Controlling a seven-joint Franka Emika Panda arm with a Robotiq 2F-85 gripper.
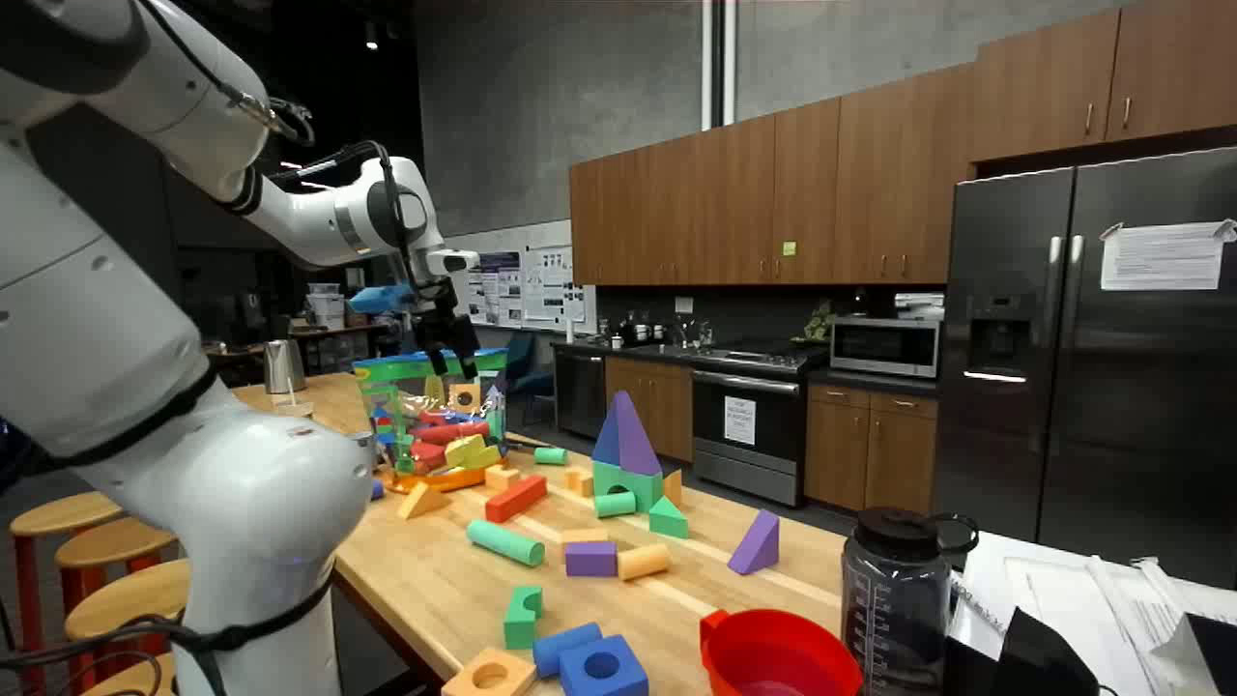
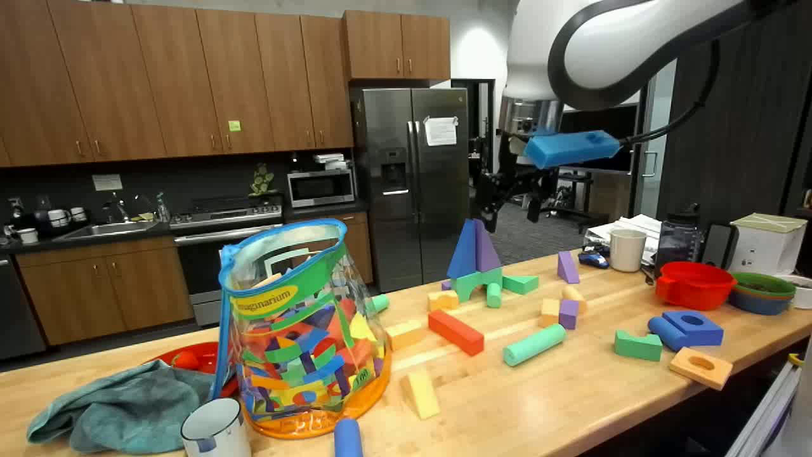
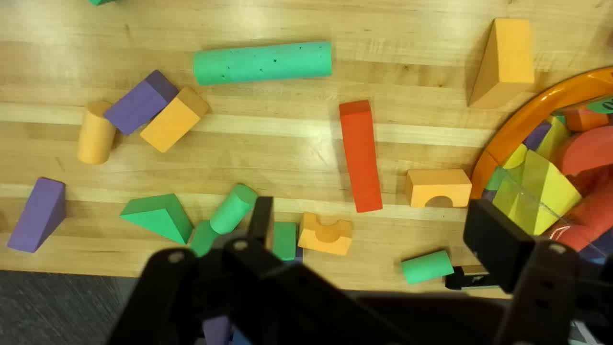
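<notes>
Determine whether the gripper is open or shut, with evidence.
The gripper is open: the wrist view shows its fingers wide apart, gripping nothing.

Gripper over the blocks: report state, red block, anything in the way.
Gripper open, holding nothing. Red block lying on the table, untouched. Block tower and clear bag standing nearby, possible snags.

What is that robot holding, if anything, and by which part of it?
Nothing is held: in the wrist view, the blocky black fingers stand wide apart, with nothing gripped between them.
</notes>
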